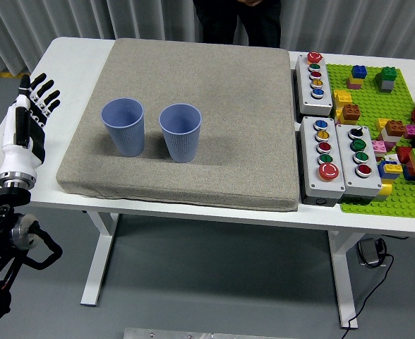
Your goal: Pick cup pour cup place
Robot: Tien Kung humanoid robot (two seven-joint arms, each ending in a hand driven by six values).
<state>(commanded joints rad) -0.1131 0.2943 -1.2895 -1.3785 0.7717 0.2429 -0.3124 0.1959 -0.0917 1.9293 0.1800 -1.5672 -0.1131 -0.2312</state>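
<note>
A: Grey curtains at the back, white desk (73, 53) carrying a grey mat (214, 85). Where did the cups sit?

B: Both stood upright on the mat. The left blue cup (123, 126) was just beside the right blue cup (181, 132), not touching, mouths up. Contents not visible.

A: Hand state?

B: Only the left hand (32, 113) showed, hovering off the desk's left edge, fingers (45, 95) extended and spread, holding nothing. Right hand was out of view.

A: Key relation?

B: From the left hand, the left blue cup lay to its right and slightly nearer the front edge, nearest of the two; the right blue cup sat just beyond it. Cup axis was vertical, so a side wrap looked right.

A: Progress?

B: Pick not yet begun, I'd judge.

A: Clutter?

B: Button boxes (324, 127) and a green brick plate (384, 134) were far off to the hand's right. A person (237, 18) stood past the far edge, hands not on the desk.
</note>
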